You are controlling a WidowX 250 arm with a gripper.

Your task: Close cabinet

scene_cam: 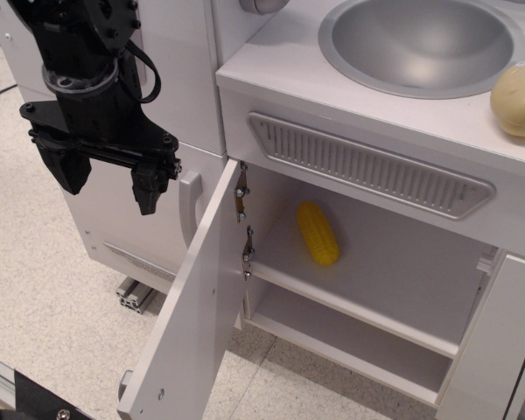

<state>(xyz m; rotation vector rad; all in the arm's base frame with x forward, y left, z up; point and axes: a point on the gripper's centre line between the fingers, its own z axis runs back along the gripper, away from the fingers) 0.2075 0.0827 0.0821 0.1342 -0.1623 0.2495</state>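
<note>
**Cut off and hidden from view**

The arm (pixel 83 44) above the gripper (pixel 109 184) runs out at the top edge. The cabinet (pixel 367 289) door (pixel 192 324) swings toward the camera, so its front face is turned away and only one end of the handle (pixel 124 383) peeks out at its upper outer corner; the door's lower corner is cropped by the bottom edge. The sink (pixel 420 44) loses its far rim at the top edge. The yellowish round object (pixel 518 98) is clipped on the right. A narrow white door (pixel 499 350) at the lower right is cut by the frame's corner. The cabinet's floor is partly hidden behind its front lip.
</note>
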